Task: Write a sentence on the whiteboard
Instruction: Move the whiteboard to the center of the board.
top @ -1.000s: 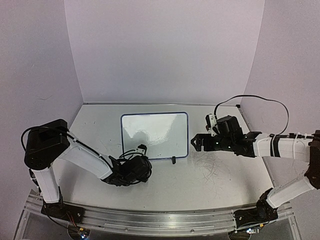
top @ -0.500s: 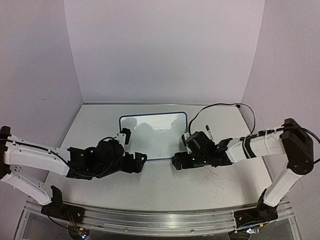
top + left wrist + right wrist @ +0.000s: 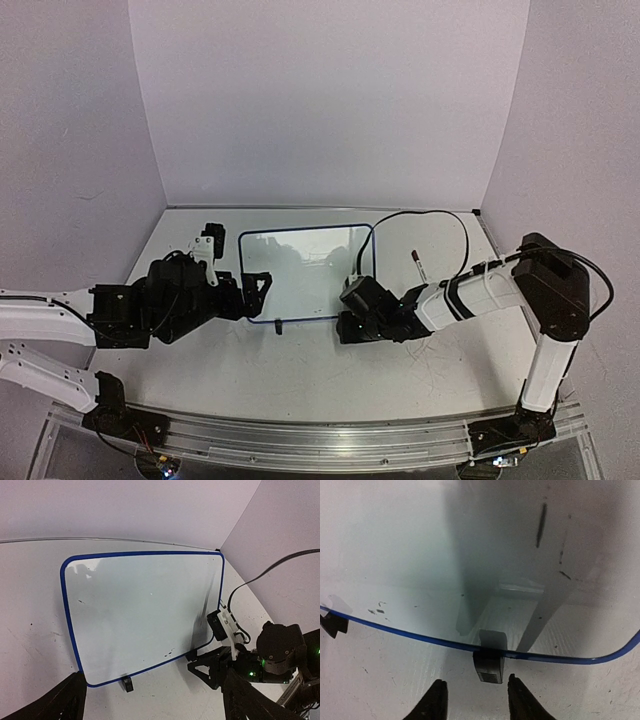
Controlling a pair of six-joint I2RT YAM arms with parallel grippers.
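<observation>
The surface point(image 3: 300, 375) is a broad white top, scuffed and smudged, with a tangle of thin grey scratch marks point(image 3: 440, 350) over on its right side. Farther back on that side lies a slim dark marker point(image 3: 416, 265), flat on the surface, one end pointing toward the back wall. Pale lavender walls point(image 3: 330, 100) close in behind and at both sides. A ribbed metal rail point(image 3: 300, 442) runs along the near edge.

No text, label or number was legible anywhere, small rectangular white whiteboard with dark-blue rim point(image 3: 145, 610) bore only faint dark specks point(image 3: 167, 654), no letters.
</observation>
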